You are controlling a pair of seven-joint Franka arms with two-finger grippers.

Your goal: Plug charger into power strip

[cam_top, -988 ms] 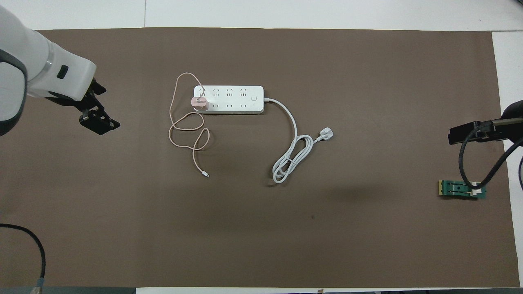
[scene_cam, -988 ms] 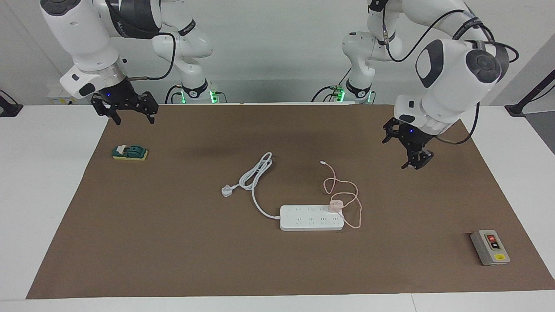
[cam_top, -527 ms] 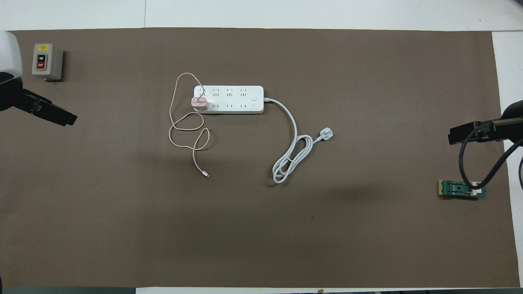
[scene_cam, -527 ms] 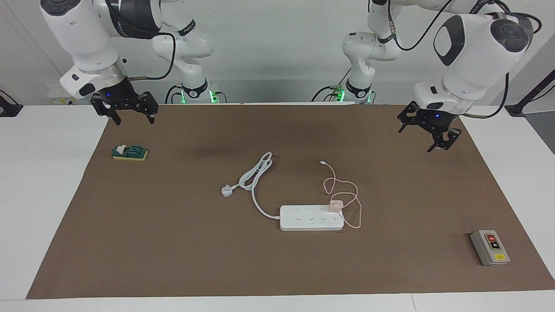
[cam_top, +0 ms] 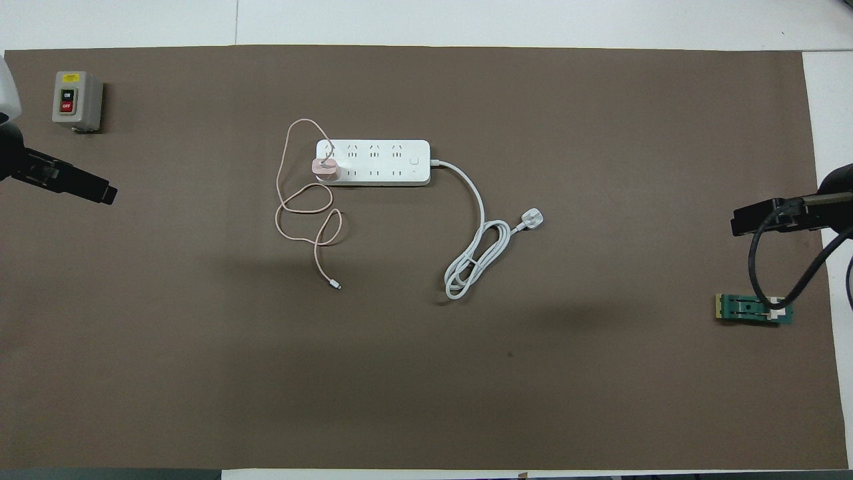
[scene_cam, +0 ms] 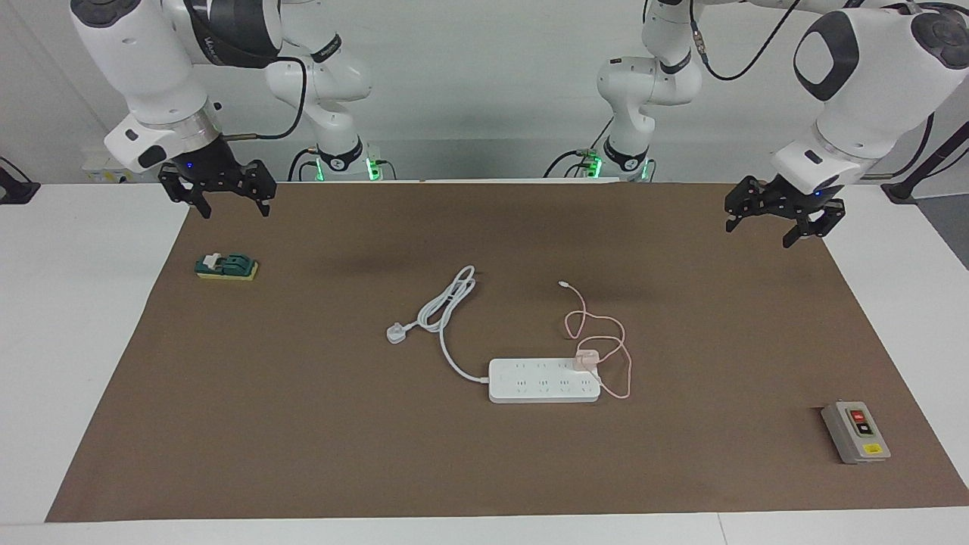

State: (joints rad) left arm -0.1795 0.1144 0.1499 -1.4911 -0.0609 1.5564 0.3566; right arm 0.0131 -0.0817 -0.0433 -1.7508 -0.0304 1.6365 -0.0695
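The pale-pink charger (scene_cam: 587,360) sits on the white power strip (scene_cam: 530,387), at its end toward the left arm. It also shows in the overhead view (cam_top: 326,168) on the strip (cam_top: 380,162). Its thin pink cable (scene_cam: 602,327) lies looped on the mat nearer to the robots and ends in a tiny white connector (scene_cam: 562,284). My left gripper (scene_cam: 764,225) is open and empty, up over the mat's edge at the left arm's end, well clear of the charger. My right gripper (scene_cam: 235,210) is open and empty, waiting over the mat's corner at the right arm's end.
The strip's thick white cord runs to a white three-pin plug (scene_cam: 395,333) lying on the brown mat (scene_cam: 303,424). A grey box with red and black buttons (scene_cam: 855,431) stands at the left arm's end. A green and yellow block (scene_cam: 227,266) lies under the right gripper.
My left gripper has drawn back and up from over the mat toward the left arm's end of the table. The charger, the strip and the right arm have not moved.
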